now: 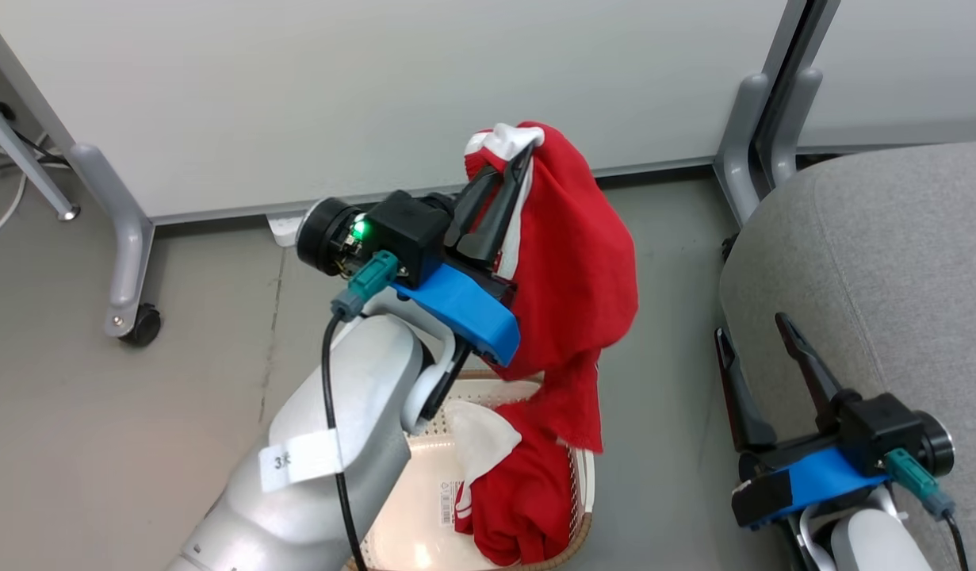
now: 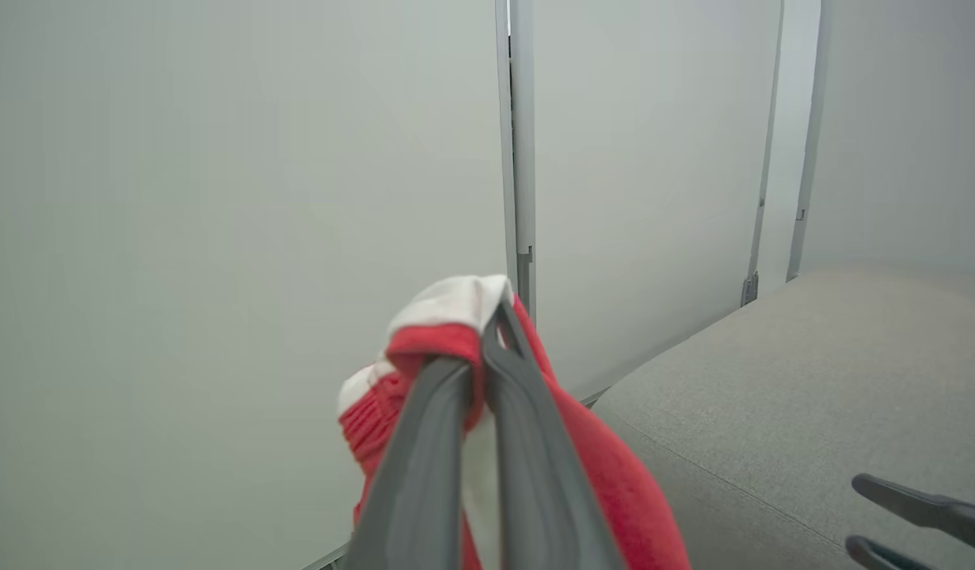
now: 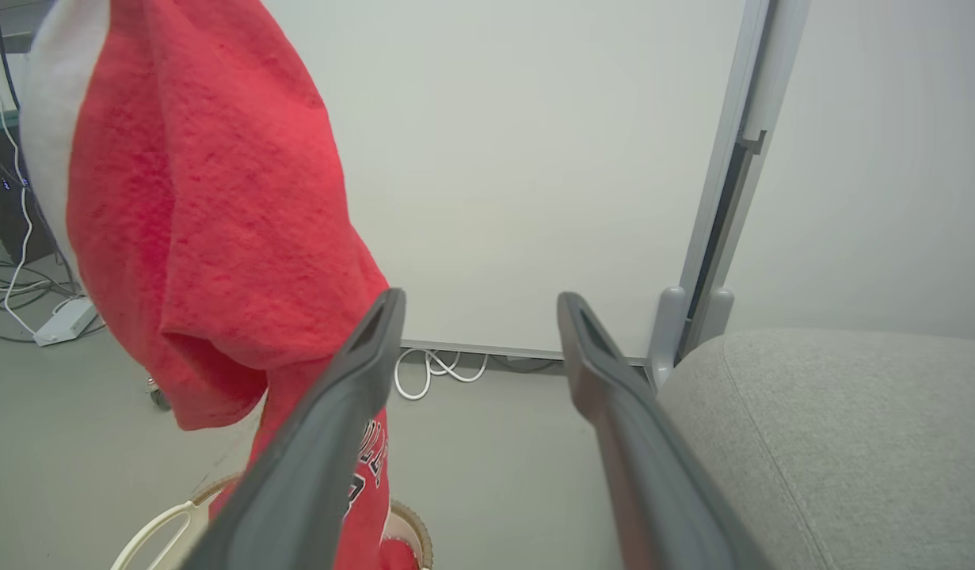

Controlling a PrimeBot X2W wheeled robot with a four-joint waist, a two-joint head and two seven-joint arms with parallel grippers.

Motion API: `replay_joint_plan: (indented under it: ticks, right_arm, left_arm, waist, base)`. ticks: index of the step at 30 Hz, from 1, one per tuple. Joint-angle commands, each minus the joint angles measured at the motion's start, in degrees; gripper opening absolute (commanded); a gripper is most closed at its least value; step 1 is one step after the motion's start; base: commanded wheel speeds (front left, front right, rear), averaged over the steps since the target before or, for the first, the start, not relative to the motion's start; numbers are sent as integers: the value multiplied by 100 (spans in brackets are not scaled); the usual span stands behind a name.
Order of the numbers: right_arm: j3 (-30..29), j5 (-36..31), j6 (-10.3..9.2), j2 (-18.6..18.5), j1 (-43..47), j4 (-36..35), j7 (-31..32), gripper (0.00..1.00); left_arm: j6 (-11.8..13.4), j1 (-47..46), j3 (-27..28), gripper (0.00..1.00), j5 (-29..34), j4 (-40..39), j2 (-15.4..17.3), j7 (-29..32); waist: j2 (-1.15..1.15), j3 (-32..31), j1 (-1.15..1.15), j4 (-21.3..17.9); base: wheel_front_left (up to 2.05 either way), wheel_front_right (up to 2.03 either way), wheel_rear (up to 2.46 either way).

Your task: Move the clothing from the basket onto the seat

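The clothing point(image 1: 583, 262), a bright red garment with a white edge, hangs in the air from the left gripper above the basket, to the left of the seat and apart from it. Its lower end droops over the basket's opening. Whether it touches the heap below cannot be told.

White partition panels point(image 1: 377, 95) on grey legs stand behind everything, on a grey floor point(image 1: 202, 381). The seat point(image 1: 892, 262), in light grey woven fabric, takes up the right side of the head view, with its rounded corner near one panel leg.

The basket point(image 1: 424, 507) sits on the floor at the bottom of the head view, partly hidden by the left forearm. A second garment point(image 1: 527, 500), red and white, lies crumpled in its right half. A label sticker point(image 1: 446, 496) shows on the bare bottom beside it.

The left gripper point(image 1: 527, 155) is raised, its fingers pressed together on the garment's white top edge. In the left wrist view the fabric point(image 2: 614, 467) bunches around the pinching tips point(image 2: 479, 348). The right gripper point(image 1: 751, 327) is low beside the seat's left edge, spread wide and holding nothing. The right wrist view shows floor and panel between its tips point(image 3: 481, 301).

A white power strip point(image 3: 59, 321) lies on the floor by the panel.
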Motion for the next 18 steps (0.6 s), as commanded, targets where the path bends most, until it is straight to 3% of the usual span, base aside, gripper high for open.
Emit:
replay_joint_plan:
  ticks: [1, 18]
  right_arm:
    - [8, -2, 3, 32, 140, 11, -20, 100]
    - [314, 19, 3, -37, -9, -306, -20, 100]
  left_arm:
    - [36, -58, -78, 0, -28, -69, 2, -26]
    - [145, -79, -314, 0, -126, -181, 22, -26]
  waist:
    - [-1, -96, 1, -6]
    - [-1, -187, 1, 43]
  base:
    - [0, 0, 0]
    - [0, 0, 0]
